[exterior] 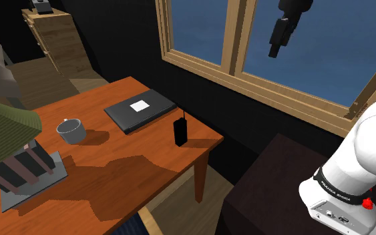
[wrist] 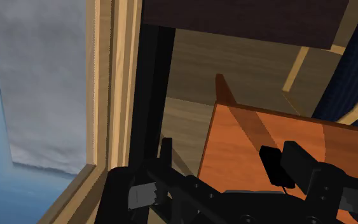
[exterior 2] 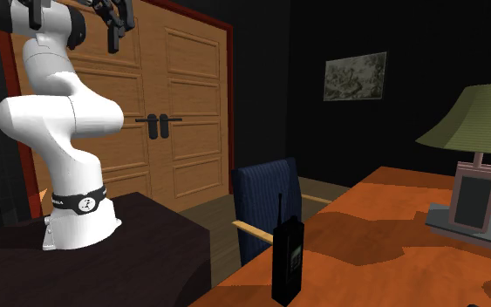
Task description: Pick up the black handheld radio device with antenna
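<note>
The black handheld radio stands upright with its thin antenna up, near the wooden table's corner closest to the window. In the second exterior view the radio is at the table's near edge. My gripper hangs high in front of the window, far above the radio and off toward the shoulder view's right. It is also at the top left of the second exterior view, gripper. In the wrist view the gripper is open with nothing between its fingers, and the radio sits small on the table far below.
A closed black laptop lies just behind the radio, a grey mug further left. A green-shaded lamp stands at the table's left. A blue chair is by the table, the wooden window frame behind, the dark stand below.
</note>
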